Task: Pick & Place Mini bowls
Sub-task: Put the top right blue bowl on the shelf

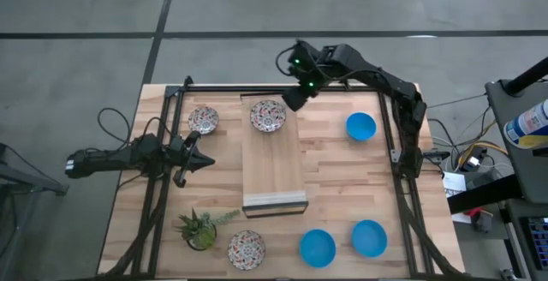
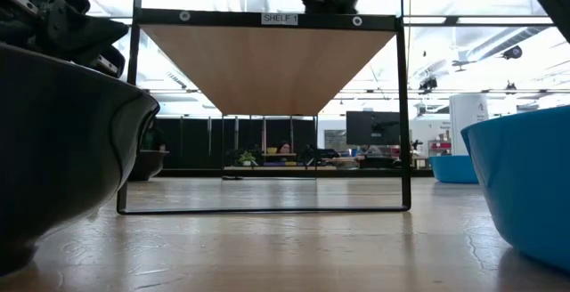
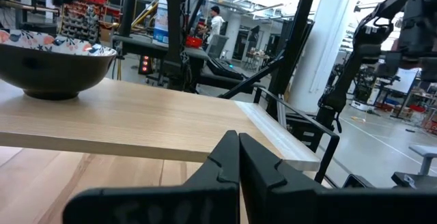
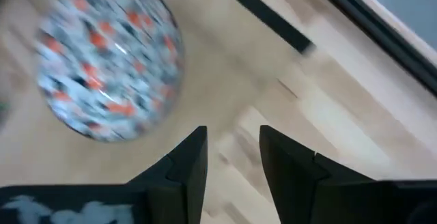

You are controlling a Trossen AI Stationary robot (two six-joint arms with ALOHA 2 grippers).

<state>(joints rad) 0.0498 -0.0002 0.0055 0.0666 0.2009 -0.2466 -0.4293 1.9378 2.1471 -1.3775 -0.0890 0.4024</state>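
My right gripper [image 4: 232, 157] hangs with its fingers spread, a bare gap between them, just beside a floral bowl [image 4: 109, 63] that sits on the far end of the raised wooden shelf [image 1: 272, 165]. Nothing is pinched. My left gripper [image 1: 199, 159] waits at the table's left side, fingers pressed together and empty. A second floral bowl [image 1: 203, 119] sits left of the shelf, a third [image 1: 247, 248] at the near edge beside the potted plant [image 1: 199, 228]. One blue bowl [image 1: 360, 127] lies far right, two more [image 1: 317, 248] [image 1: 369, 238] near right
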